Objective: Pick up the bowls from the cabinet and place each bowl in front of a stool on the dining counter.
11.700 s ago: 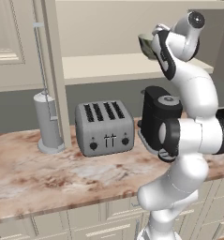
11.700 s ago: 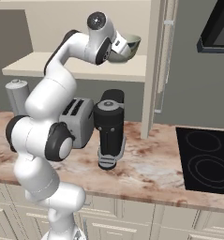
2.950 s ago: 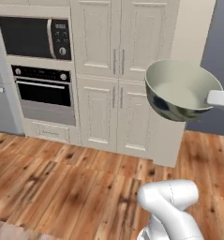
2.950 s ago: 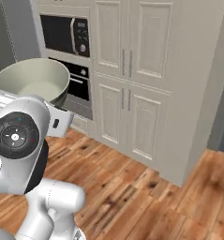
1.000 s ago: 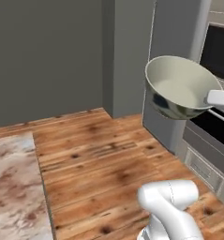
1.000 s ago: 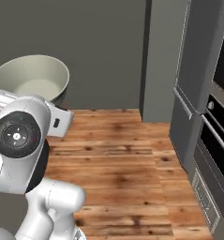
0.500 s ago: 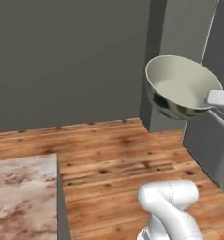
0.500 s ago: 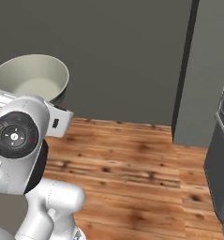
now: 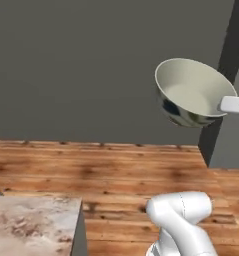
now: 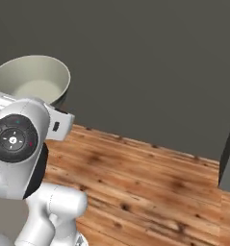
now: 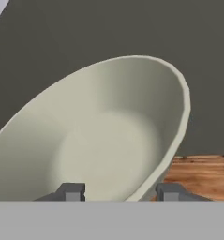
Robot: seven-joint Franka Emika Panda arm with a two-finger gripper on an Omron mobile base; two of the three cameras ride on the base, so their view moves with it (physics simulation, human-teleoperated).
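the gripper (image 11: 118, 193) is clamped on the rim of the bowl (image 9: 193, 93), one tip inside the pale cream interior and one outside, though the fingers are mostly cut off at the bottom of the hand view. the bowl rides high in the air, tilted, in front of a plain dark grey wall (image 10: 150, 62). below is open wood floor (image 9: 116, 170), and just a corner of the dining counter (image 9: 31, 225) pokes in at the lower left of the left base view, well apart from the bowl.

We see the bowl (image 9: 193, 92) as glazed ware, its cream inside smooth and matt, its outside patterned with dark and light patches. The floor (image 9: 116, 170) looks like varnished wood planks with dark knots, and the dining counter (image 9: 33, 225) is veined, polished-looking marble; the wall (image 10: 145, 67) is flat matt grey.
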